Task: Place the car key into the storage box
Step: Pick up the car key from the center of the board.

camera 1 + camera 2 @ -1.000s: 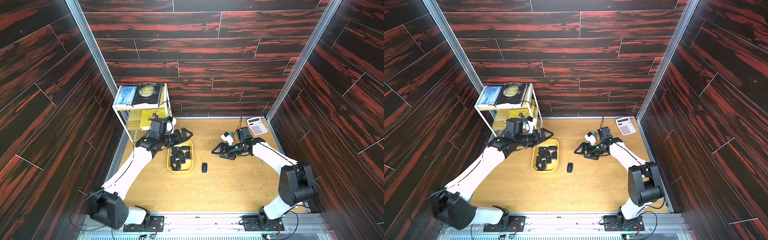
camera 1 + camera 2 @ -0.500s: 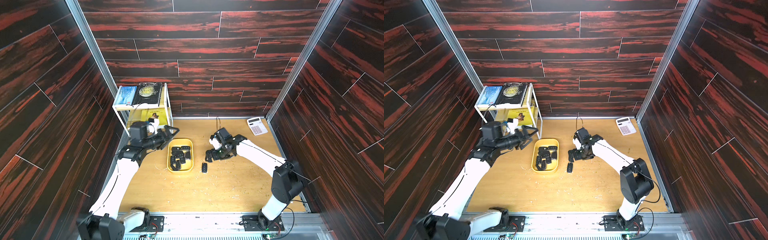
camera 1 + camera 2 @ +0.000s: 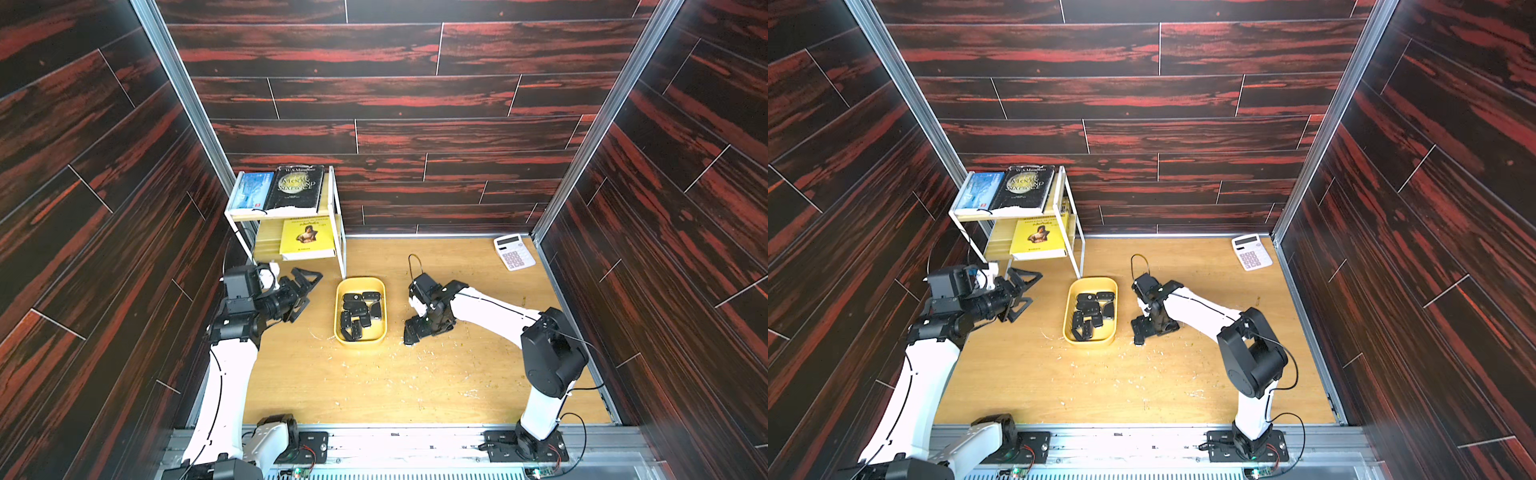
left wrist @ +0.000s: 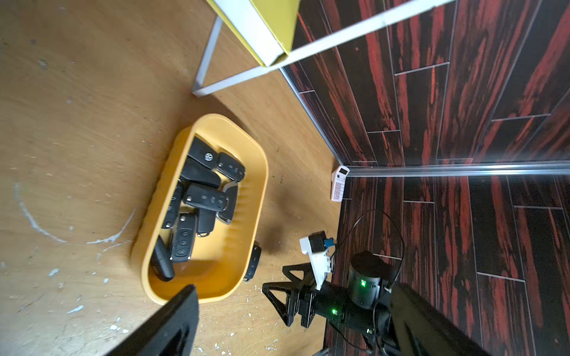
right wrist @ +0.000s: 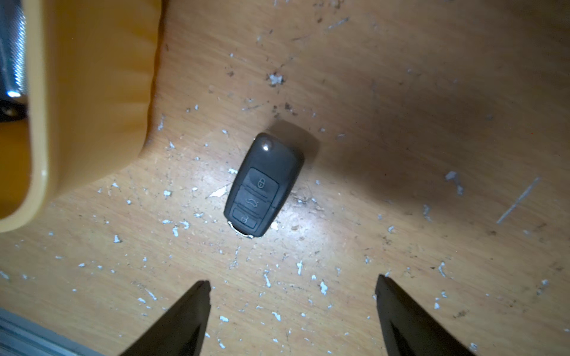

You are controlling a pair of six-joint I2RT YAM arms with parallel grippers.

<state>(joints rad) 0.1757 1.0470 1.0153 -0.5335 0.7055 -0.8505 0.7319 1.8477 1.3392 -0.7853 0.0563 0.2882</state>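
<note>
A black car key (image 5: 263,185) with three buttons lies flat on the wooden table, just right of the storage box, a shallow yellow bin (image 3: 337,309) (image 3: 1066,309) (image 5: 92,92). The left wrist view shows the key (image 4: 253,262) close to the bin's wall (image 4: 262,185). My right gripper (image 3: 411,332) (image 3: 1140,330) (image 5: 292,280) (image 4: 273,275) hangs over the key, pointing down, open, with nothing between its fingers. Off to the bin's left, my left gripper (image 3: 309,293) (image 3: 1030,291) is open and empty.
Several black key fobs (image 3: 357,309) lie in the bin. A white two-tier rack (image 3: 338,249) with books stands at the back left, one leg close to the bin. A white calculator (image 3: 514,252) lies at the back right. White flecks litter the table.
My right arm has come down to a spot over the key by the bin. My left arm has pulled back from above the bin toward the left wall. The key has not moved.
</note>
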